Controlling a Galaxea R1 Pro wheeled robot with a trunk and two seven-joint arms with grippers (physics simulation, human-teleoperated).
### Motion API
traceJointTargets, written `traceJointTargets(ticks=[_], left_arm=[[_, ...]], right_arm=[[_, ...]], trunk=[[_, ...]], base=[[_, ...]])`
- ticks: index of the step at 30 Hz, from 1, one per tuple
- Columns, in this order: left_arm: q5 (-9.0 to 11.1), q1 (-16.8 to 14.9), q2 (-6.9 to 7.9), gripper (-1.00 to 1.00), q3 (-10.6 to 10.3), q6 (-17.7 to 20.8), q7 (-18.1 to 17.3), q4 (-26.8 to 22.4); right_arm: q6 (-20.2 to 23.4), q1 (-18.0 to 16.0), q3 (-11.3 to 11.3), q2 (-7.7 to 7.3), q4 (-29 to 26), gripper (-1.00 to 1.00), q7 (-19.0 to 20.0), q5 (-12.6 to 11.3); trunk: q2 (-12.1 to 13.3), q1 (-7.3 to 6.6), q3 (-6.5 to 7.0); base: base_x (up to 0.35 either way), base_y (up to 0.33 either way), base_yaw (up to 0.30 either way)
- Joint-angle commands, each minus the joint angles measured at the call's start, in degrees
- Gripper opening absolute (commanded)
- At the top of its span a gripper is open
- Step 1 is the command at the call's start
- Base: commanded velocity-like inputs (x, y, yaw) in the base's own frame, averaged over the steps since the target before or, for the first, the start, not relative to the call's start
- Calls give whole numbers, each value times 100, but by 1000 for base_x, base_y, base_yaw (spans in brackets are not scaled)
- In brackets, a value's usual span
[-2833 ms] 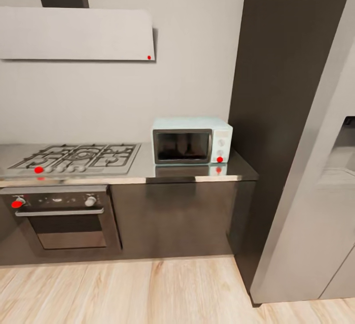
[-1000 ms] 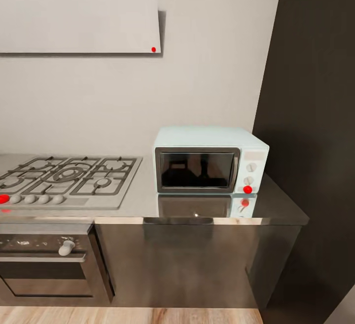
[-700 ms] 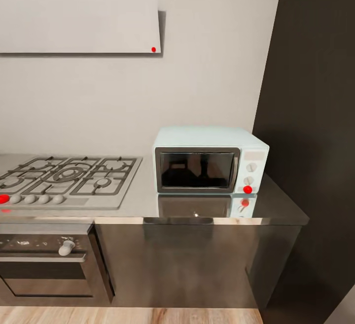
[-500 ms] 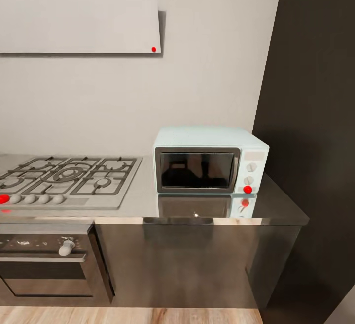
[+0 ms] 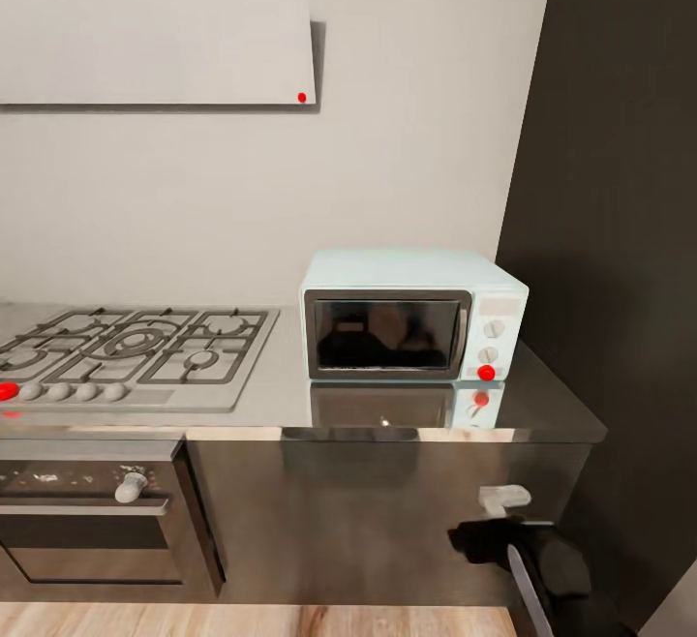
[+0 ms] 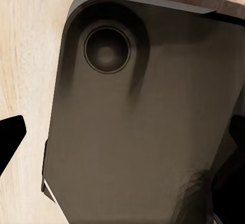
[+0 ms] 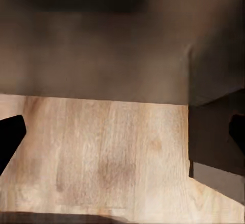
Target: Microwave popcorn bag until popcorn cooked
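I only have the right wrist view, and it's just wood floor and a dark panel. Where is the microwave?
Observer: The microwave stands on the countertop, to the right of the gas hob. Its door is shut.
Operator: Any popcorn bag up there?
Observer: No popcorn bag shows in any view.
Operator: And my left hand?
Observer: The left hand is open and points down at the robot's dark base, with wood floor around it.
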Motion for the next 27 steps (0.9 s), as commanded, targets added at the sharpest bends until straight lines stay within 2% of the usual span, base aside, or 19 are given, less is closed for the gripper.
traceJointTargets(ticks=[1, 4, 7, 12, 14, 15, 21, 24, 27], left_arm=[[31, 1, 1, 100, 7, -10, 7, -7], [31, 1, 6, 100, 7, -10, 7, -7], [31, 1, 11, 100, 7, -10, 7, -7], [31, 1, 8, 100, 7, -10, 7, -7], [31, 1, 7, 100, 7, -10, 7, -7], [36, 1, 11, 100, 7, -10, 7, -7], [50, 1, 7, 100, 7, -10, 7, -7], [49, 1, 4, 100, 7, -10, 7, -7], [49, 1, -1, 100, 7, -10, 7, -7]], right_arm=[[26, -528, 1, -3, -22, 100, 9, 6], [26, -1362, -12, 13, -31, 100, 3, 1], [26, -1912, -22, 34, -33, 100, -9, -1], [26, -2620, -81, 14, -33, 100, -34, -1], [26, -2925, -174, 5, -25, 100, -45, -3], [26, -3149, -388, 27, -12, 100, -87, -9], [26, -3127, -422, 45, 71, 100, -212, -31], [-438, -3015, -422, 47, 316, 100, -251, -36], [-1312, -2950, -420, 57, 852, 100, -281, -28]], trunk=[[-3, 0, -6], [-3, 0, -6], [-3, 0, -6], [-3, 0, -6], [-3, 0, -6], [-3, 0, -6], [-3, 0, -6], [-3, 0, -6], [-3, 0, -6]], base=[[0, 0, 0], [0, 0, 0], [0, 0, 0], [0, 0, 0], [0, 0, 0], [0, 0, 0], [0, 0, 0], [0, 0, 0], [0, 0, 0]])
